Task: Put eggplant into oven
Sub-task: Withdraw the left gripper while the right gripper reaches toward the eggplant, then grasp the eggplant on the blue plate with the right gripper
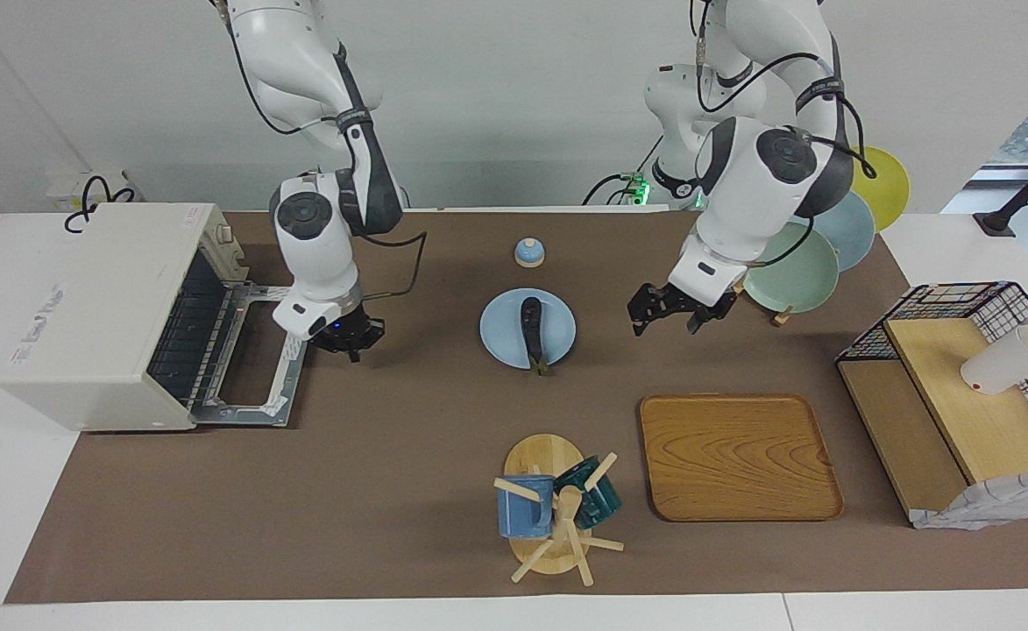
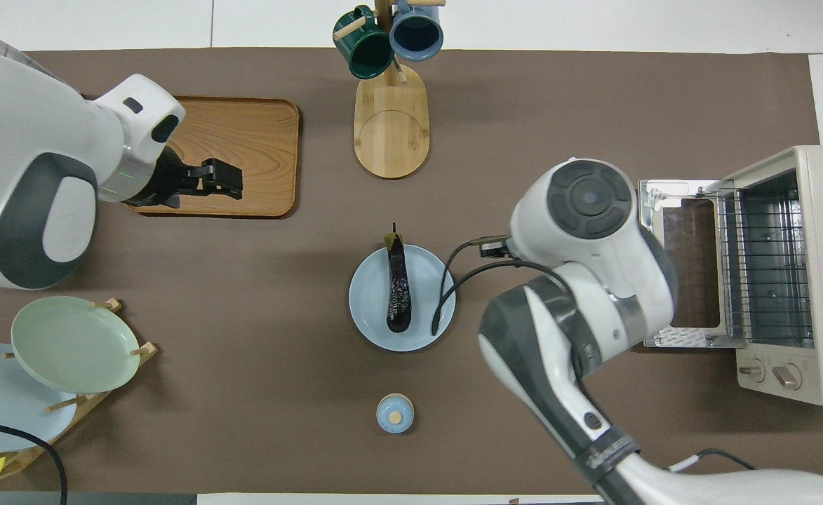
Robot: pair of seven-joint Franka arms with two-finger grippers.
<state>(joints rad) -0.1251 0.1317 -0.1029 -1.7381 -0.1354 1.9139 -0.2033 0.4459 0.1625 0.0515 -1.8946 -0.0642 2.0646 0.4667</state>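
Observation:
The dark purple eggplant point(image 1: 531, 329) lies on a blue plate point(image 1: 500, 337) in the middle of the mat, its green stem tip pointing away from the robots; it also shows in the overhead view point(image 2: 397, 287). The white oven point(image 1: 102, 315) stands at the right arm's end of the table with its door point(image 1: 251, 359) dropped open and its wire rack point(image 2: 762, 266) showing. My right gripper point(image 1: 352, 349) is partly open and empty, just above the mat beside the open door. My left gripper point(image 1: 667, 322) is open and empty, in the air above the wooden tray.
A wooden tray point(image 1: 737, 456) and a mug tree point(image 1: 553, 508) with a blue and a green mug stand farther from the robots. A small blue bell point(image 1: 528, 252) sits nearer to them. A plate rack point(image 1: 798, 263) and a wire shelf point(image 1: 960, 386) stand at the left arm's end.

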